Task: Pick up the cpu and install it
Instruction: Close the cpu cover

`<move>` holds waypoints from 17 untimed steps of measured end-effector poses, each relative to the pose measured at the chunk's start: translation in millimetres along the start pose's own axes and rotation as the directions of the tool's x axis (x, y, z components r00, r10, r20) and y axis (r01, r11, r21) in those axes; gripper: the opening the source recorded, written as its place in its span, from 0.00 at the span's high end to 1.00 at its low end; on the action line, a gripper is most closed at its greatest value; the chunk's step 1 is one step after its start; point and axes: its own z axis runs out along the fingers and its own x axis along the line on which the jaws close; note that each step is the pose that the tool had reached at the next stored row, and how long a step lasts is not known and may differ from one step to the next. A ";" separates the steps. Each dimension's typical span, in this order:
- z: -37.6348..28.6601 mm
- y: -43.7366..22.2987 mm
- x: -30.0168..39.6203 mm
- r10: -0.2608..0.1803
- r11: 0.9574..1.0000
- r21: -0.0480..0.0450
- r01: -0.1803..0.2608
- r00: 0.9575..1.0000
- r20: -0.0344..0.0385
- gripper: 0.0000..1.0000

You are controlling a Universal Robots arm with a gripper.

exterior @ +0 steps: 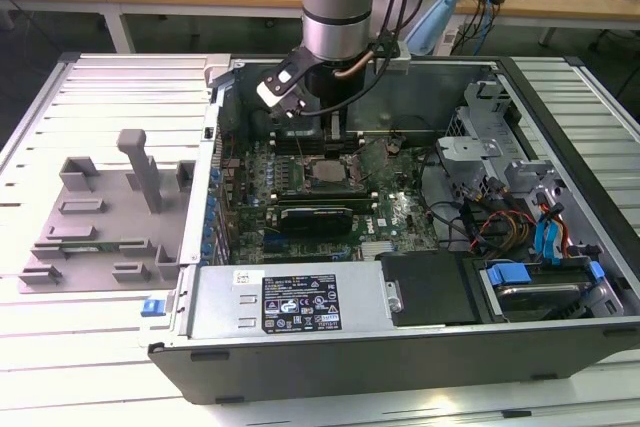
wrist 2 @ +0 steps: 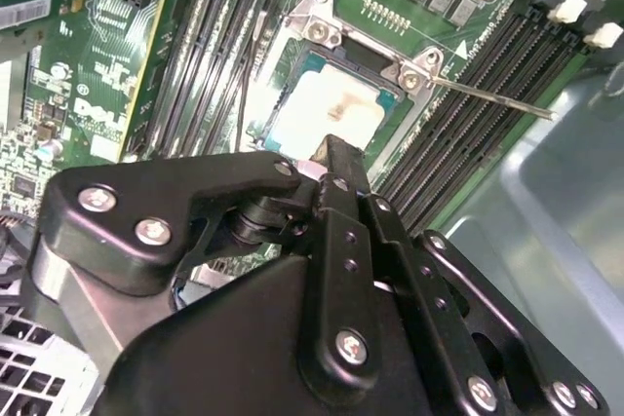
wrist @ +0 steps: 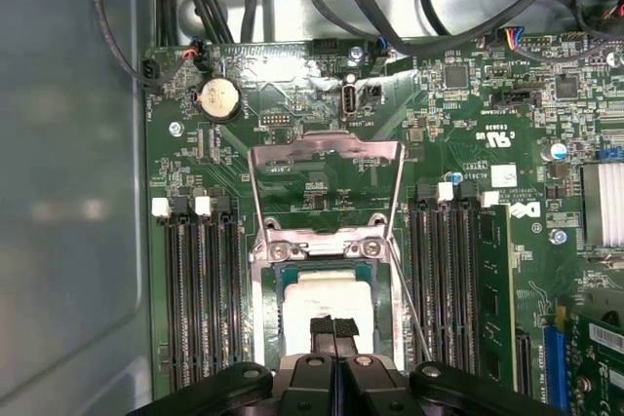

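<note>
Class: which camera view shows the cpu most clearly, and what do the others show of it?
The second wrist view: the cpu sits in the socket, most of its silvery top bare. In the first wrist view the pincer covers one edge. The exterior view shows it small and distant inside the case.

Slatted table [exterior: 80, 367] bears case [exterior: 400, 352], grey tray [exterior: 90, 217]

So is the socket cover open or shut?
Open: the cover is swung back, clear of the cpu, whose top lies bare.
</note>
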 end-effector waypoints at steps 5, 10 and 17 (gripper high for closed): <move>-24.0 1.3 0.0 0.000 1.000 0.000 0.000 1.000 0.000 0.89; -43.9 2.2 0.0 0.000 1.000 0.000 0.000 1.000 0.000 0.89; -54.6 7.1 0.2 0.000 1.000 0.000 0.000 1.000 0.000 0.89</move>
